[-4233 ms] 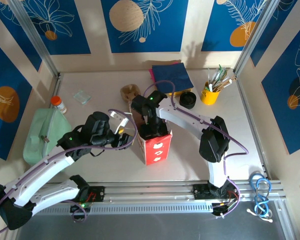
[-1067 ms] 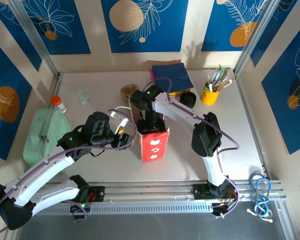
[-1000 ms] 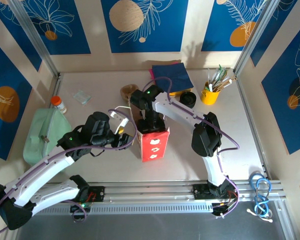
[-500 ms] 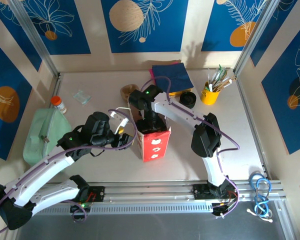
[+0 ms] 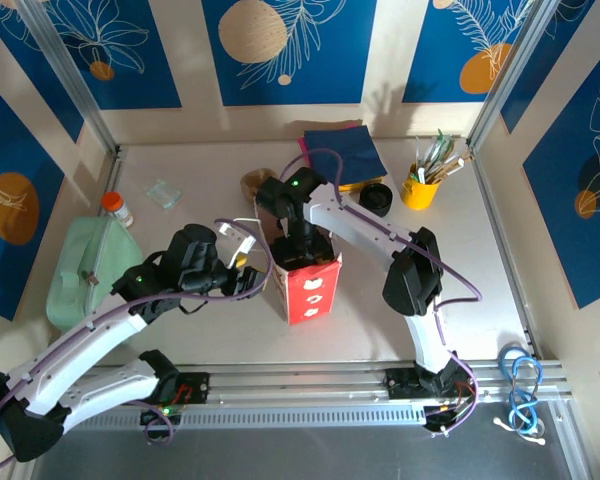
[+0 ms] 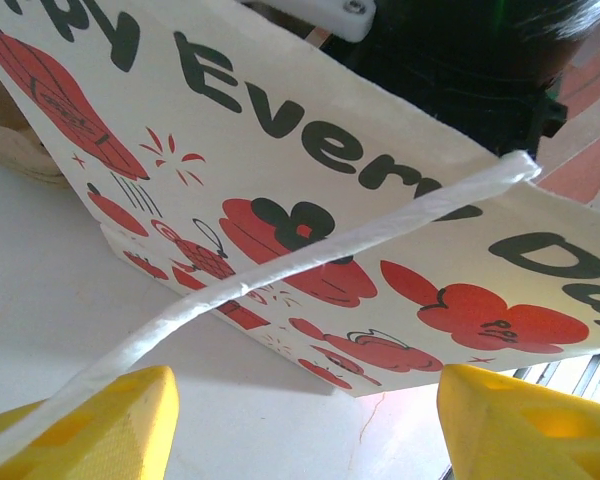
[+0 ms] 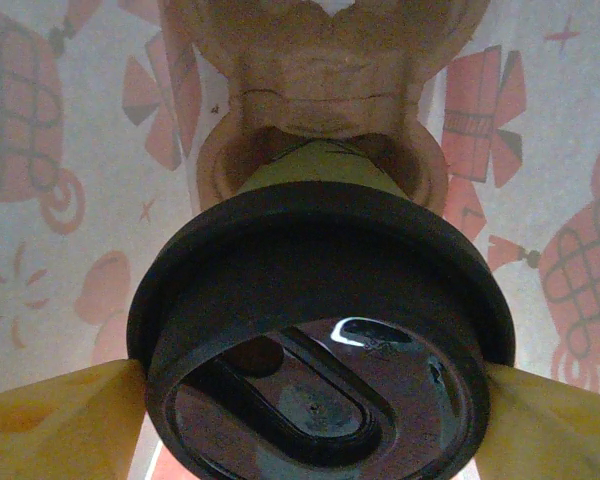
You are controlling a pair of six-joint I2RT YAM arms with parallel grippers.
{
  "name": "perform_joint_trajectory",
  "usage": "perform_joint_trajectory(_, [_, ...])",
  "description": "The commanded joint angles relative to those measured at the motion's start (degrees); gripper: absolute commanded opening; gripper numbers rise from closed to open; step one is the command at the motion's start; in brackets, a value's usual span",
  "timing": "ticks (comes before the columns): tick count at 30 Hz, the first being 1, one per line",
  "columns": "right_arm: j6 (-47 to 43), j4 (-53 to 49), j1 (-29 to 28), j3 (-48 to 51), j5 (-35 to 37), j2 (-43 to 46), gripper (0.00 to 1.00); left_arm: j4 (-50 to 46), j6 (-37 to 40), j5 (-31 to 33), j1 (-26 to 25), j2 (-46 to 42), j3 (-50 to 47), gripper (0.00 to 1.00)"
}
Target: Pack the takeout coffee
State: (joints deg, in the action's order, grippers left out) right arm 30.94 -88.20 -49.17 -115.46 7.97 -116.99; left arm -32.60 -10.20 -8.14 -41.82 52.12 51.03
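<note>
Vs four seconds back: right arm's elbow pulled in, wrist steeper over bag point(image 5: 310, 292), bag squared up on table point(image 5: 480, 290). We judge lowering near done, release next. Coffee point(image 7: 320, 290) sits inside bag, base in carrier point(image 7: 325, 60). Long axis upright, lid up toward wrist. Right claw point(image 7: 305, 420) grips it at lid. Left claw point(image 6: 300, 430) spread wide, handle point(image 6: 310, 250) lying across one finger.
</note>
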Motion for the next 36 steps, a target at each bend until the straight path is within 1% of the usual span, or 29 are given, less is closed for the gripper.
perform_joint_trajectory(1, [0.79, -2.49, -0.53, -2.48, 0.47, 3.11, 0.81, -1.33, -0.26, 0.81, -0.58, -0.71, -0.49, 0.69])
perform_joint_trajectory(17, [1.14, -3.79, -0.99, -5.57, 1.22, 3.47, 0.79, -1.59, 0.0, 0.71, -0.59, -0.31, -0.14, 0.69])
perform_joint_trajectory(25, [1.22, -4.02, -1.03, -5.52, 1.09, 2.75, 0.64, -1.58, 0.09, 0.67, -0.61, -0.19, -0.05, 0.69])
perform_joint_trajectory(28, [1.23, -4.15, -1.19, -5.91, 1.09, 2.58, 0.61, -1.59, 0.09, 0.78, -0.61, -0.25, -0.09, 0.69])
perform_joint_trajectory(32, [0.88, -4.58, -1.51, -7.23, 1.38, 2.72, 0.6, -1.59, 0.04, 0.85, -0.62, -0.26, -0.17, 0.69])
perform_joint_trajectory(35, [0.36, -4.81, -1.71, -8.64, 2.02, 3.11, 0.55, -1.51, -0.02, 0.89, -0.62, -0.27, -0.22, 0.69])
perform_joint_trajectory(36, [0.2, -4.81, -1.72, -9.07, 2.22, 3.27, 0.55, -1.55, -0.03, 0.92, -0.57, -0.27, -0.22, 0.69])
